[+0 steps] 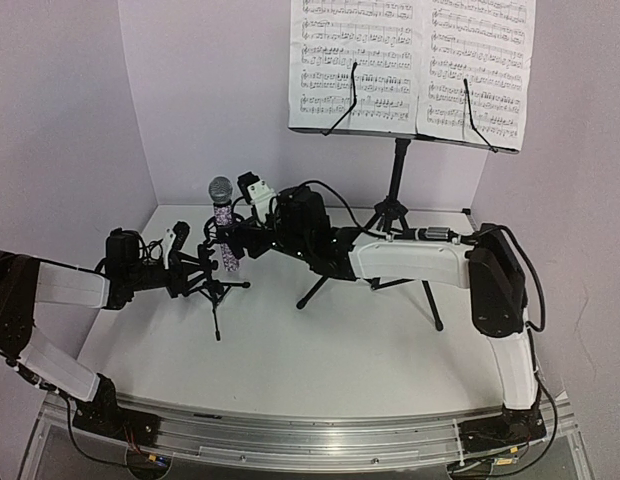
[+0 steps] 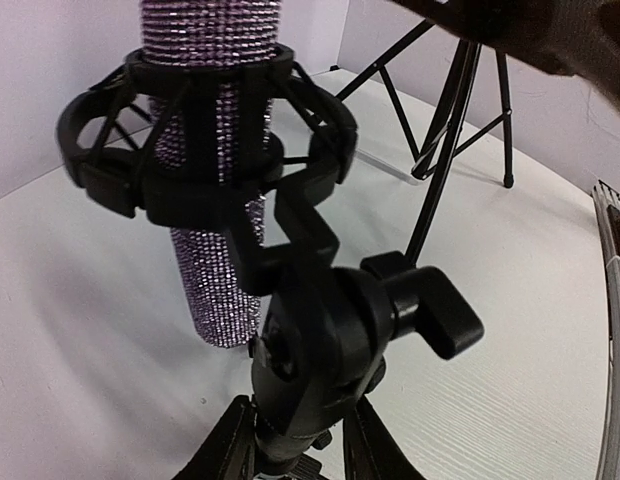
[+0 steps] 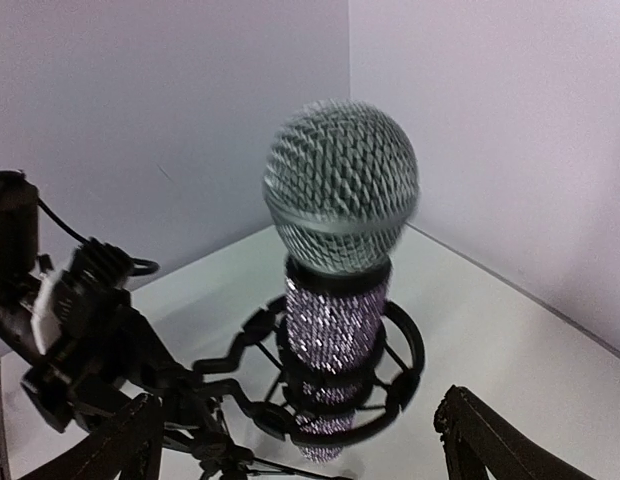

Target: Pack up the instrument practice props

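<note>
**Gripper Status and Microphone Orientation**

The left gripper [image 2: 302,455] has its fingers closed on the post of the mic stand [image 2: 320,340], just below the swivel knob. The microphone [image 3: 338,270] sits in the stand's ring cradle. Its long axis is upright, with the mesh head at 12 o'clock and the base at 6 o'clock, clear of the table [image 1: 320,350]. The right gripper [image 3: 300,410] has its fingers spread wide, flanking the microphone without contact. In the top view this group stands at 10 o'clock from table centre. The music stand [image 1: 395,190], at 1 o'clock, carries the sheet-music pages [image 1: 410,65].
</note>
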